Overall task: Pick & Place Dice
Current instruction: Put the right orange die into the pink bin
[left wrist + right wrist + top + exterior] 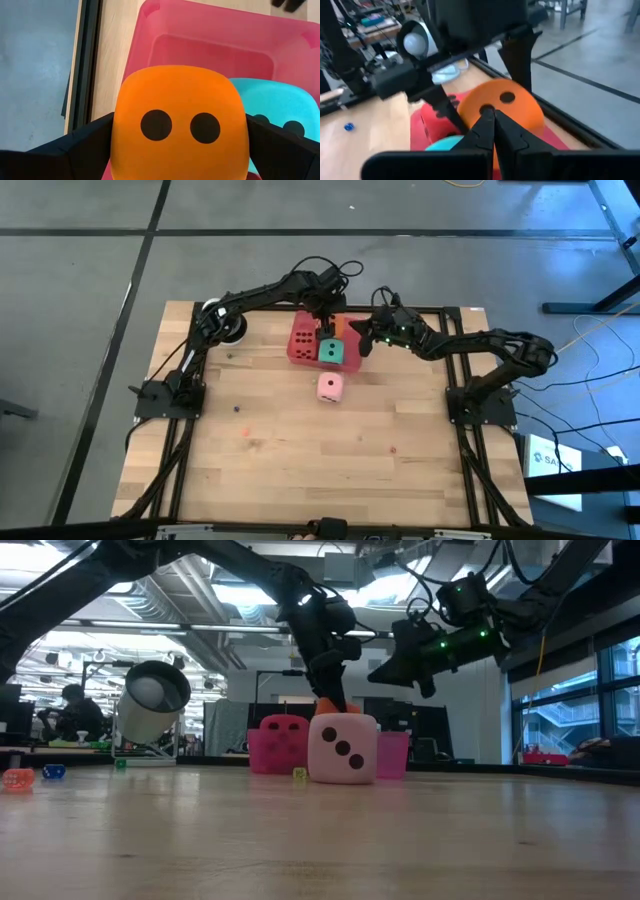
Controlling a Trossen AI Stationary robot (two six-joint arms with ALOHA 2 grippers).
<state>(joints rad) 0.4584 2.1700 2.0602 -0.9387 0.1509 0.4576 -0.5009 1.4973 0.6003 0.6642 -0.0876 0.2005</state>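
Four dice are in play on a wooden table (300, 470), seen from above with a dark robot arm reaching in from each side. Three of them sit at or above a pink tray (296, 352) near the far edge. The red die (304, 338) lies in the tray's left part, the green die (331, 351) lies in its right part, and the orange die (180, 125) is just above them. The light pink die (331, 387) rests alone on the bare wood just in front of the tray, showing three dark pips toward the low camera.

The left gripper (180, 145) has its fingers spread wide and placed at two opposite flat sides of the orange die, but it is not gripping that die. The right gripper (493, 131) hovers close beside the tray with its two fingers closed together and nothing between them; its tips point at the orange die from very near.

Each die looks like a plump foam or fabric cube with rounded corners and a matt surface. Judging by that look, they are probably light, squashy and not fragile, and not especially slippery. A die fills nearly the whole spread of the fingers, so the surest hold seems to be across the middle of two opposite flat faces, not on the rounded edges or corners, where a soft cube could twist or pop out.
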